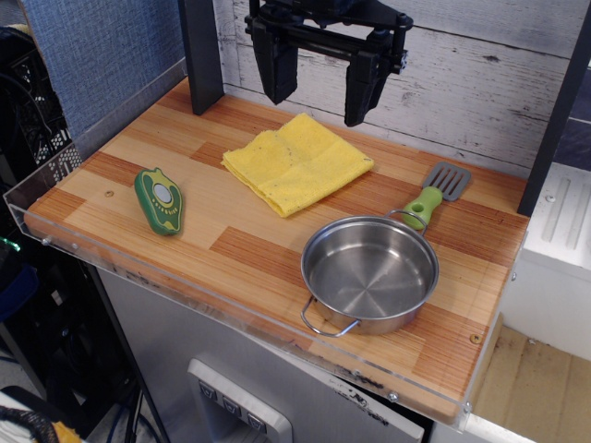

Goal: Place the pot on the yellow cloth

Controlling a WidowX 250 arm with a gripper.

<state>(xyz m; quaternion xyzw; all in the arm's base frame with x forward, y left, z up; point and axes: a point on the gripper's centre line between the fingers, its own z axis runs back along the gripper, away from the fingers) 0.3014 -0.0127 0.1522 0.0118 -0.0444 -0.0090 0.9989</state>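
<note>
The pot is a shallow shiny steel pan with two wire loop handles. It stands upright and empty on the wooden table near the front right edge. The yellow cloth lies folded flat at the back middle of the table, to the left of and behind the pot, apart from it. My gripper hangs open and empty above the cloth's far edge, its two black fingers wide apart, well clear of the pot.
A green and yellow toy pepper lies at the left. A spatula with a green handle and grey blade lies just behind the pot, touching its far handle. A clear plastic lip runs along the table's front and left edges. A dark post stands at the back left.
</note>
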